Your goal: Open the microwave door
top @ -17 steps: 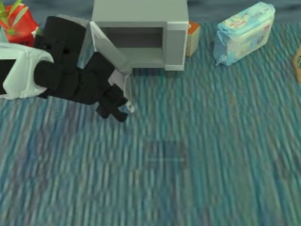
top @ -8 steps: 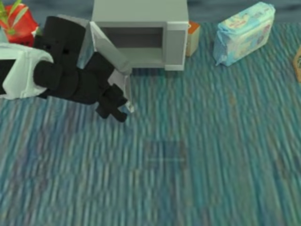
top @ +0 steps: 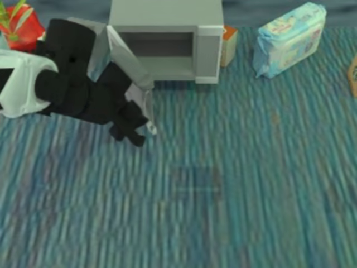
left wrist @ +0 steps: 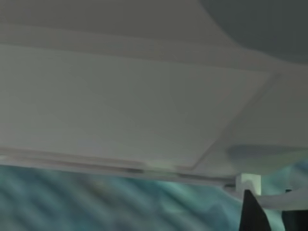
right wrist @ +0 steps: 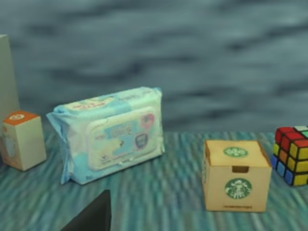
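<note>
The silver-grey microwave [top: 167,14] stands at the back of the table, left of the middle, and its cavity shows. The microwave door [top: 129,58] is swung out toward the left and front. Its outer face [left wrist: 120,106] fills most of the left wrist view. My left gripper [top: 139,125] is at the door's free edge, shut on the pale bar handle [top: 149,120]. The left wrist view shows the handle [left wrist: 288,198] running between the dark fingers [left wrist: 252,216]. My right gripper [right wrist: 96,219] is outside the top view, off to the right.
A red object [top: 22,25] sits at the back left, beside the left arm. Right of the microwave are an orange-topped box [top: 228,44] and a wipes pack [top: 290,36]. A coffee-logo box [right wrist: 236,175] and a colour cube [right wrist: 293,154] lie farther right.
My left gripper has shifted slightly to the left with the handle, and the door has swung a little wider.
</note>
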You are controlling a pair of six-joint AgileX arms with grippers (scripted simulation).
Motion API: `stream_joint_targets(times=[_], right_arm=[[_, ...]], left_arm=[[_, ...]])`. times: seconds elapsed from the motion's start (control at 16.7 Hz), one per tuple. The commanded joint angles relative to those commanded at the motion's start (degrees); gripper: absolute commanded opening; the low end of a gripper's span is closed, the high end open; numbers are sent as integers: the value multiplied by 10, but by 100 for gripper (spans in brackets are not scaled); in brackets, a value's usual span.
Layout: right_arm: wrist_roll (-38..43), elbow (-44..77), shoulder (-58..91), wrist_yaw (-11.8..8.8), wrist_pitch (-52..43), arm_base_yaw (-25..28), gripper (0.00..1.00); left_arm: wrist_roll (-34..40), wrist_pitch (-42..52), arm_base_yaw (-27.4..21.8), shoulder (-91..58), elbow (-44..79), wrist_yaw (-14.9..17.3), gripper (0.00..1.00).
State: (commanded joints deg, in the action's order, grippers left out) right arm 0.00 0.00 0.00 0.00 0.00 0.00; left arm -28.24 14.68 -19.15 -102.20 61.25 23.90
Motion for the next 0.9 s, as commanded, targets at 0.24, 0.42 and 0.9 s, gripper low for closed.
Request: stream_joint_targets(times=[0.24,0.42,0.9], right_arm=[[0,0,0,0,0,0,100],[0,0,0,0,0,0,100],[0,0,0,0,0,0,100]], left_arm=[[-21,10,10,0,0,11,0],[-21,10,10,0,0,11,0],[-21,10,10,0,0,11,0]])
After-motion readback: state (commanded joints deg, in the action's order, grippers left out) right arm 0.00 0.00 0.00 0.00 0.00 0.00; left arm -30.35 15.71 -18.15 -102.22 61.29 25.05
